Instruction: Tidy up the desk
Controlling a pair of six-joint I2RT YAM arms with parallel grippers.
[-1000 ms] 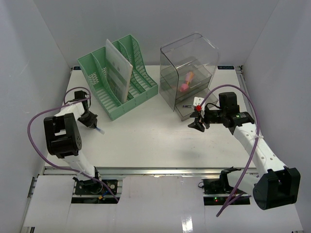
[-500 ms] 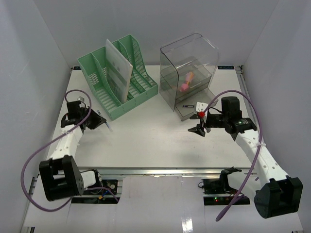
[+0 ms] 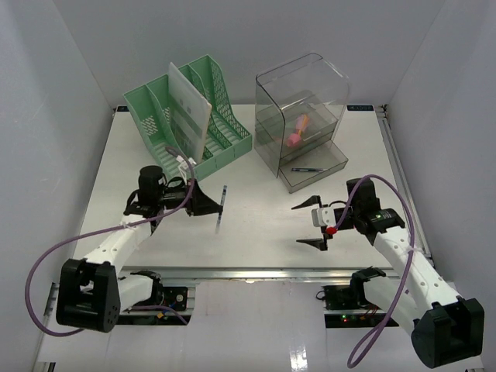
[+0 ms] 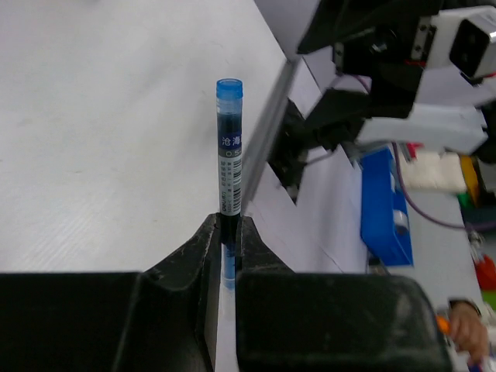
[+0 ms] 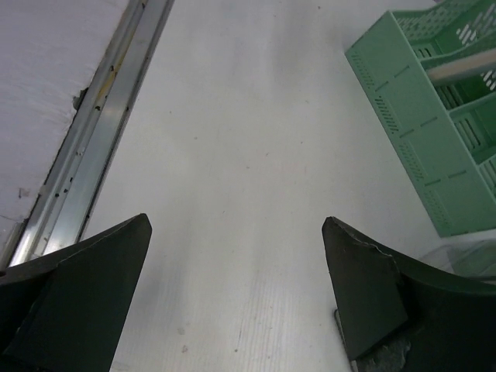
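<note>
From above, the white desk (image 3: 263, 198) fills the middle of the view, with its rail (image 3: 256, 273) along the near edge. A green rack (image 3: 190, 120) stands at the back left and a clear drawer box (image 3: 302, 108) at the back right. The left gripper (image 3: 209, 203) reaches over the desk just in front of the rack, its jaws pinched on a dark pen (image 3: 222, 205) that crosses their tips. The right gripper (image 3: 311, 225) hovers over the desk in front of the drawer box with its jaws spread wide and nothing between them. A second pen (image 3: 307, 168) lies in the box's open bottom tray, and a pink thing (image 3: 295, 133) sits on a shelf above it. The left wrist view shows the jaws clamped on the middle of the pen, whose blue cap points up in the view, with the desk surface beyond and the right arm at the upper right. In the right wrist view the two black fingers (image 5: 85, 267) stand far apart at the frame's lower corners, gripping and touching nothing. Bare desk lies between them, the rail runs at the left, and the rack sits at the upper right.
</note>
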